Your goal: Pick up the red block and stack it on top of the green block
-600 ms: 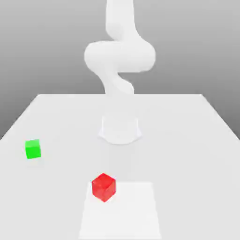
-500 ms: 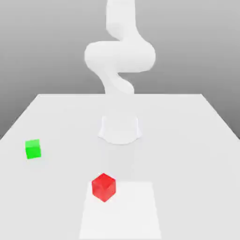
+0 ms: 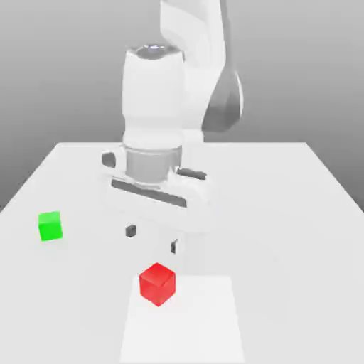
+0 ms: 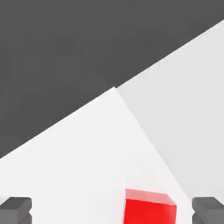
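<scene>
Claw (image 3: 151, 239) points down, fingers wide apart w/ nothing held, hanging above red block (image 3: 157, 284) on worktop (image 3: 284, 213).

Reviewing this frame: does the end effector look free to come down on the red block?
Probably yes. The end effector hangs open above the red block, with nothing between them. The green block sits well off toward the exterior view's left.

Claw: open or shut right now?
Open. The claw has its dark fingertips spread wide apart above the red block, gripping nothing.
</scene>
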Controlling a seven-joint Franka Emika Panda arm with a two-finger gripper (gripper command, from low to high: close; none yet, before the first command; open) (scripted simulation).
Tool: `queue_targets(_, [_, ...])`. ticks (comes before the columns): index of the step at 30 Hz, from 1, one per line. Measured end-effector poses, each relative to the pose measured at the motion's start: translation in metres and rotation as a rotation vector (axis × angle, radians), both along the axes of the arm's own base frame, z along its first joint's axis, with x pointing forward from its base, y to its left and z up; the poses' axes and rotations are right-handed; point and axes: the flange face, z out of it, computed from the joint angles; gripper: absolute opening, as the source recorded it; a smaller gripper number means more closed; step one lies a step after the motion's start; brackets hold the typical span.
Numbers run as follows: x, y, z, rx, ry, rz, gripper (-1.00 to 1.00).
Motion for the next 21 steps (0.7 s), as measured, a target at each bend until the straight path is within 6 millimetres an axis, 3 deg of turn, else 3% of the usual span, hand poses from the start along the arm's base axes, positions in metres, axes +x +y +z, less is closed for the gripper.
queue_targets(6, [-0.008,0.000,-0.061,0.007,0.024,-0.020,0.00])
queue_targets(7, [-0.008,0.000,-0.069,0.007,0.024,-0.020,-1.00])
queue_targets(14, [-0.008,0.000,-0.070,0.006,0.023,-0.020,-1.00])
queue_targets(21, [-0.008,0.000,-0.014,0.006,0.023,-0.021,-1.00])
